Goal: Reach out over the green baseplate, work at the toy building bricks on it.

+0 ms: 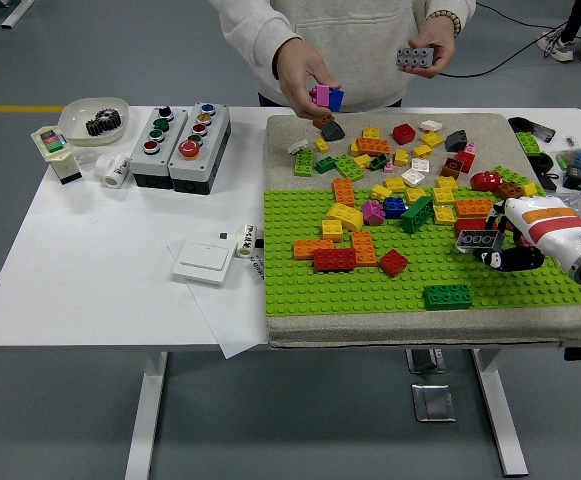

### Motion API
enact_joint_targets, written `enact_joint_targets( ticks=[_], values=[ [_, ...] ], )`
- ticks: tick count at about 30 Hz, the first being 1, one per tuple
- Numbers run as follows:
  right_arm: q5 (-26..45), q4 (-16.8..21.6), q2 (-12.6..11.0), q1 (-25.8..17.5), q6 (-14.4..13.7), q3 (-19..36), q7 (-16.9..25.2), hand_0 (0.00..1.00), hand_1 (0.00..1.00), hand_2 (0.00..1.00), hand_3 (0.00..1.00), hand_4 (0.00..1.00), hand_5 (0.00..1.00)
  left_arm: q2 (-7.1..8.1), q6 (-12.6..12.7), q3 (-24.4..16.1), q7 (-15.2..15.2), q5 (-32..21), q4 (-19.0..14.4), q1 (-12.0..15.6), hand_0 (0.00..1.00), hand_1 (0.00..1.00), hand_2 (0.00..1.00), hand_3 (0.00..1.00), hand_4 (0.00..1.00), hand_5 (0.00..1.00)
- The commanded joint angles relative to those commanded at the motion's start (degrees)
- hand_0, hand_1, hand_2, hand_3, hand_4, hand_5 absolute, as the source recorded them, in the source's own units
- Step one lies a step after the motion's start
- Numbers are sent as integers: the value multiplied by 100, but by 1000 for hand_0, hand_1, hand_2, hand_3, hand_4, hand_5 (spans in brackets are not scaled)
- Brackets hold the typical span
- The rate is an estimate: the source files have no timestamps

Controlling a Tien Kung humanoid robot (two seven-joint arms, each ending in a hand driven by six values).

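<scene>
Green baseplate [370, 285] lies flat on a beige mat [290, 140], long axis running left-right across the table, reaching from under the right hand [505, 245] far out to that hand's left. Right hand comes in from the right edge over the baseplate's right end; white-and-orange back faces up, dark fingers [500, 262] curled down and leftward. A grey brick [477, 240] sits at the fingertips, long axis roughly left-right, hollow underside showing; fingers look closed around it, but contact is partly hidden by the hand itself. Dark green brick [447, 296] lies just nearer than the hand and to its left, long axis left-right. Red brick [334, 260] and orange bricks sit well to the hand's left; a loose pile of yellow, red, orange and white bricks spreads beyond the hand, over the baseplate's far edge and the mat. Wrist and forearm cut off at the right border. Left hand not in the picture. Person stands beyond the table: one hand [305, 75] holds a pink-and-blue brick pair [327, 97] above the mat's far edge, the other hand [432, 45] holds a grey brick block [415, 57] higher up. Small parts at far right hard to make out.
</scene>
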Motion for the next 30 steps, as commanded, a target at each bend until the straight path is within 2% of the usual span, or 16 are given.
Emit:
enact_joint_targets(
  ticks=[7,14,30],
  values=[
    [-88,31,-48,-88,49,48,-2,287,356,462,491,790,455,0,0,-1,9,23,0,2,609,700,664,551,561,624],
    [-222,172,-271,-187,98,144,2,287,360,463,493,789,462,-3,-4,3,-5,-5,7,7,609,700,664,551,561,624],
    [-201,405,-336,-253,125,137,23,286,361,465,494,793,469,-9,0,32,-17,-62,8,7,608,700,664,550,560,624]
  ],
)
